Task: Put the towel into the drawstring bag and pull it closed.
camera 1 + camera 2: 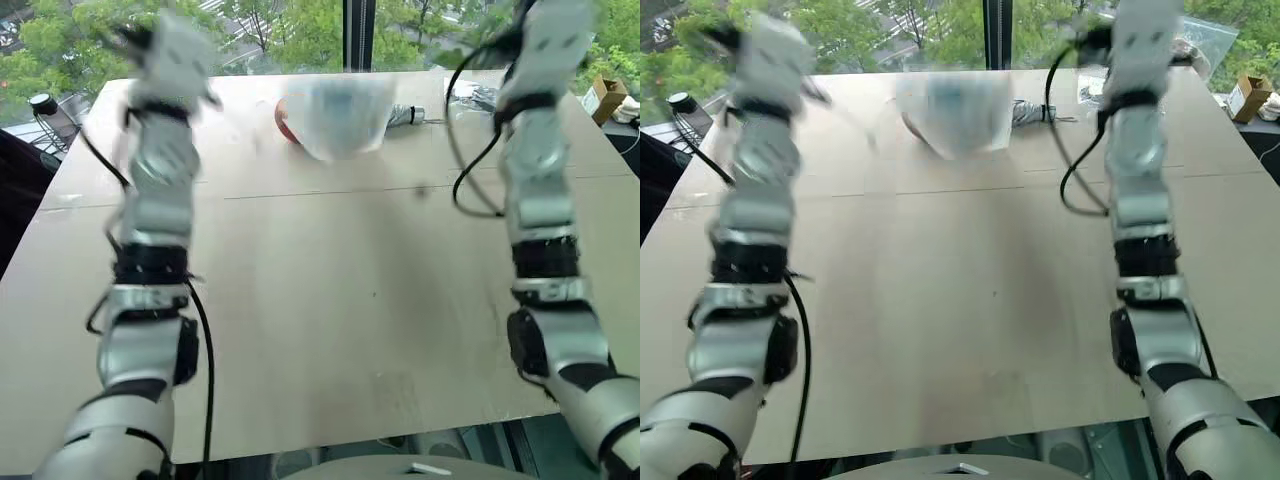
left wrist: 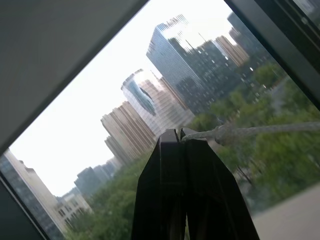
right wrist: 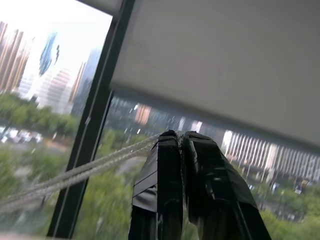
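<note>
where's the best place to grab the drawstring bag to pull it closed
By its white cords, one from each side, as now: the left claw is shut on a cord and the right claw on the other cord. The drawstring bag is frosted plastic hanging between them, so outward pulls cinch its mouth.

Quick count from where I'm standing: one worktop, one drawstring bag, and just one reddish thing peeking out beside it. Two cords run off my right gripper, one cord off my left gripper. One small cardboard box sits past the worktop's right edge. Two black fingers per gripper.
</note>
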Motion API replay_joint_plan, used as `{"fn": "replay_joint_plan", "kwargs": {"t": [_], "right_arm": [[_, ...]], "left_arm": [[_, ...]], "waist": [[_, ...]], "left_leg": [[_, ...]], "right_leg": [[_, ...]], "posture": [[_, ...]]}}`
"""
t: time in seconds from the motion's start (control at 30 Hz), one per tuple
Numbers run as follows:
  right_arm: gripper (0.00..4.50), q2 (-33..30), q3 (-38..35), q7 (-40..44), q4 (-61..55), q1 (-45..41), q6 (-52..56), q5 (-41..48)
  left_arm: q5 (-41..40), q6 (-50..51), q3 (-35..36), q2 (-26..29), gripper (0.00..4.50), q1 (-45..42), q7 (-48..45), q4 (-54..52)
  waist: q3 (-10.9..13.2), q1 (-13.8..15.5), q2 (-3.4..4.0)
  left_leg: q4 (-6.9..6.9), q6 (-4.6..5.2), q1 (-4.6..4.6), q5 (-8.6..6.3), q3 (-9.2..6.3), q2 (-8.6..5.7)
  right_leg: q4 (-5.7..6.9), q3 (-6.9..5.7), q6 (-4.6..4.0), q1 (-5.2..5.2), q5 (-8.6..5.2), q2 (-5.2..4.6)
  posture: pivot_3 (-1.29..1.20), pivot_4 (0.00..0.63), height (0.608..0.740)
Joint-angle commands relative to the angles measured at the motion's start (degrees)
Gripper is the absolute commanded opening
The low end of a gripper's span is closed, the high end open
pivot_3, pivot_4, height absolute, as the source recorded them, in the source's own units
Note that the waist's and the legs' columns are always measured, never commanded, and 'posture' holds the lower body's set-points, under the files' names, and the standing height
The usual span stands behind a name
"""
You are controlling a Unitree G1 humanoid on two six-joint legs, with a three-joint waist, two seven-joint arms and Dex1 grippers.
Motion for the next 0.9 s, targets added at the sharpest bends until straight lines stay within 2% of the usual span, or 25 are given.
{"fn": "replay_joint_plan", "kwargs": {"t": [0.03,0.13,0.23,0.3,0.53,0.9], "right_arm": [[0.00,-0.24,-0.13,-0.68,0.63,2.13,-1.66,-1.00],[0.00,0.54,2.46,2.18,3.41,3.95,-0.44,-1.35],[0.00,-0.53,2.59,1.88,4.08,2.87,-1.92,-2.39],[0.00,-1.53,1.39,0.60,4.65,1.52,-2.84,-2.47],[0.00,-4.60,-1.40,-3.28,6.61,-0.05,-5.46,-2.86],[0.00,-4.40,-1.15,-2.58,6.25,0.76,-5.81,-2.31]], "left_arm": [[0.42,-0.61,-0.81,0.06,0.06,2.98,-0.74,0.76],[-0.45,1.57,-1.52,-1.59,0.06,4.84,-2.32,3.37],[1.01,0.16,-1.20,-0.77,0.06,4.00,-0.55,2.06],[1.19,-0.56,-0.64,-0.08,0.06,3.10,0.56,1.96],[0.93,-2.46,1.40,1.38,0.06,2.79,4.11,2.49],[-1.18,-2.82,1.76,1.53,0.06,2.48,3.53,4.40]], "waist": [[-0.37,0.20,0.14],[-0.52,0.19,0.21],[-0.12,-0.03,0.02],[-0.03,0.13,-0.06],[-0.06,0.28,-0.07],[-0.06,0.21,-0.07]], "left_leg": [[-0.24,0.00,0.34,-0.01,0.10,-0.04],[-0.36,0.07,1.06,-0.07,0.20,0.00],[0.12,0.11,0.81,-0.05,0.18,-0.01],[0.31,0.10,0.30,0.08,0.18,-0.02],[0.10,0.09,0.38,0.08,0.24,-0.01],[0.11,0.09,0.41,0.08,0.30,-0.01]], "right_leg": [[-0.04,0.02,0.01,0.22,0.00,-0.06],[-0.56,0.00,0.08,0.95,-0.12,0.00],[-0.07,0.11,0.07,0.74,-0.09,0.01],[0.19,0.20,0.02,0.24,0.00,0.01],[0.15,0.20,0.05,0.22,0.02,-0.02],[0.15,0.23,0.05,0.20,0.02,-0.02]], "posture": [[0.00,0.150,0.740],[0.00,0.150,0.740],[0.00,0.150,0.740],[0.00,0.150,0.740],[0.00,0.150,0.740],[0.00,0.150,0.740]]}}
